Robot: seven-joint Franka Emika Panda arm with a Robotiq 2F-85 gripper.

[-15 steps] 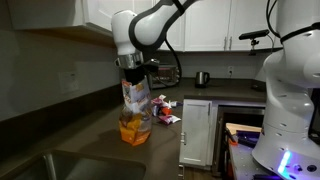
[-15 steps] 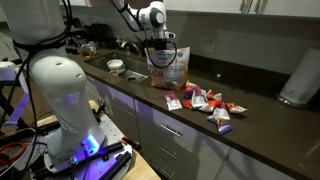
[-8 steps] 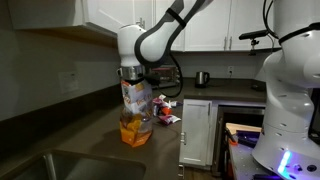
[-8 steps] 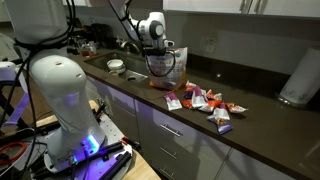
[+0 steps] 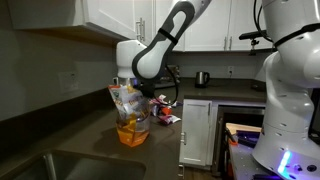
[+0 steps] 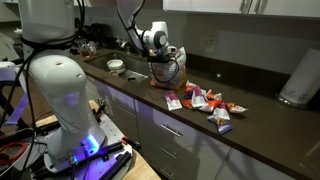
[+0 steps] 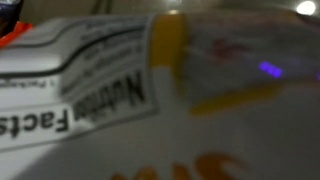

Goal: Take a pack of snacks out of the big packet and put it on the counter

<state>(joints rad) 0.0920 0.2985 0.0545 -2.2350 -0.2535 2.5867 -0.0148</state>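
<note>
Centre frame, the bag [image 5: 130,118], red-and-white print above orange contents, stands tilted on the tabletop [image 5: 95,152]; whether the tool [image 5: 136,93] is open or closed cannot be told.

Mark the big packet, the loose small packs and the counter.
big packet [image 5: 132,130]: exterior view, orange-filled lower part.
small packs [image 6: 205,100]: exterior view, middle of the pile.
counter [image 6: 265,112]: exterior view, bare top beyond the packs.
</note>
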